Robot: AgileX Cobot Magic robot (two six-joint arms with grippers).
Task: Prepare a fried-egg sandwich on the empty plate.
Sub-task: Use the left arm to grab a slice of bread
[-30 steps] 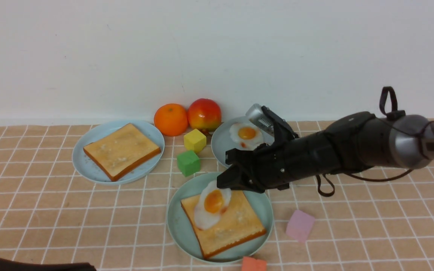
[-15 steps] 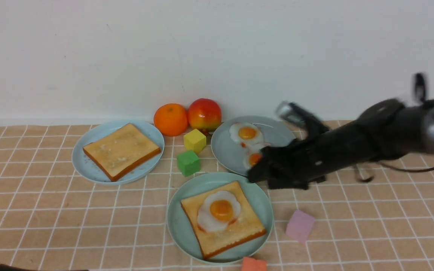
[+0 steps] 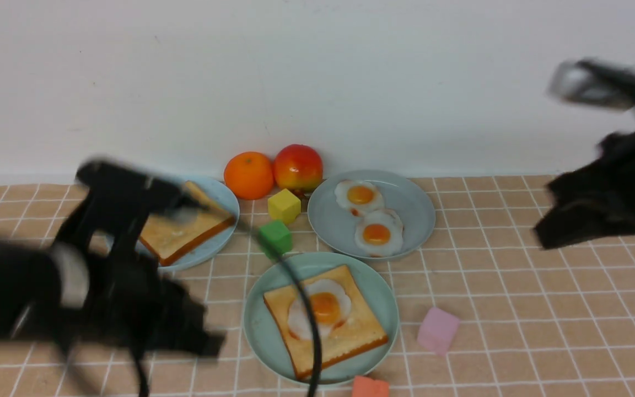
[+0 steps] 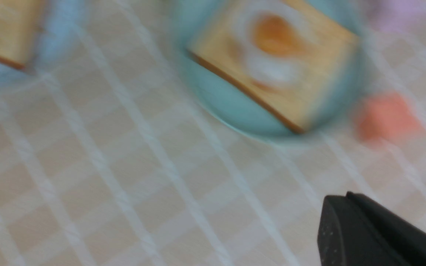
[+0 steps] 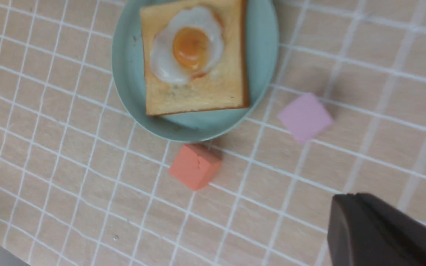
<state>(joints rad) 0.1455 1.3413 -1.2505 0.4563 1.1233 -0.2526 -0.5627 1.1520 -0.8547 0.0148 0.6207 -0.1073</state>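
Observation:
The mint-green plate (image 3: 257,300) sits front and centre with one toast slice (image 3: 353,336) on it. A fried egg (image 3: 326,306) lies flat on that toast. The second toast slice (image 3: 182,237) rests on a pale blue plate (image 3: 224,201) at the back left. My left gripper (image 3: 213,344) is shut and blurred, high over the cloth just left of the mint plate. My right gripper (image 3: 543,234) is shut and empty, raised at the far right. The right wrist view shows its shut tips (image 5: 350,195), the plate (image 5: 128,74) and the egg (image 5: 189,46). The left wrist view shows shut tips (image 4: 342,195).
A grey-blue plate (image 3: 414,204) holds two more eggs (image 3: 359,196) (image 3: 378,232). An orange (image 3: 249,175), apple (image 3: 298,167), yellow cube (image 3: 284,205) and green cube (image 3: 275,238) stand behind. A pink cube (image 3: 437,330) and orange-red cube (image 3: 370,387) lie near the mint plate. The left arm's cable (image 3: 302,300) crosses it.
The right gripper let the egg go onto the toast, pulled back right and upward, and shut. The left arm swung in from the lower left.

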